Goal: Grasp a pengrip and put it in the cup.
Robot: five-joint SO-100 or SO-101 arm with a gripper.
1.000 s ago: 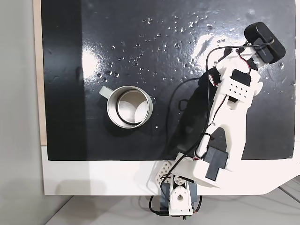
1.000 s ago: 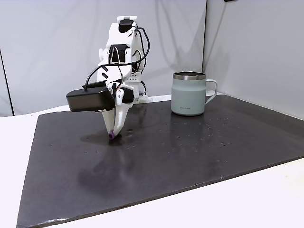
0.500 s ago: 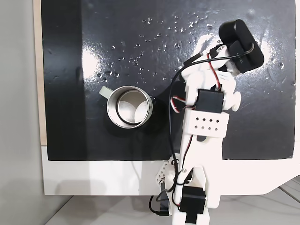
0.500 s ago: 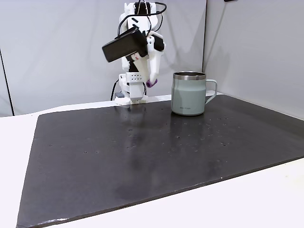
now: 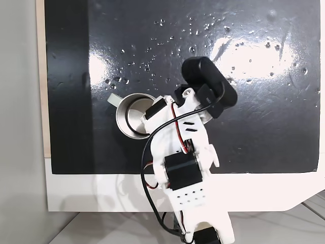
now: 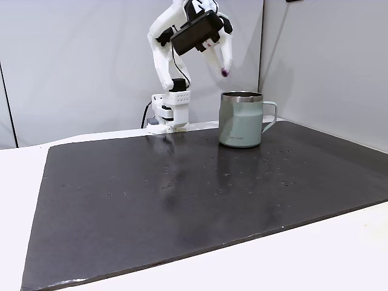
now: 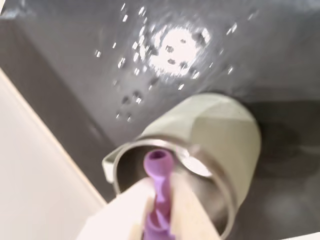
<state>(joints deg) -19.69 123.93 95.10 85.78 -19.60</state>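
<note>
Black mat (image 6: 182, 200): gripper (image 6: 225, 71) clamped the pengrip (image 7: 159, 170) above the cup (image 6: 241, 119); an off-centre release risked a rim bounce.

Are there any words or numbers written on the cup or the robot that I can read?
None can be read.
The cup has a tiny dark mark near the bottom of its side in a fixed view, too small to read.
The gripper, holding the purple pengrip, and the black mat carry no writing that shows.
</note>
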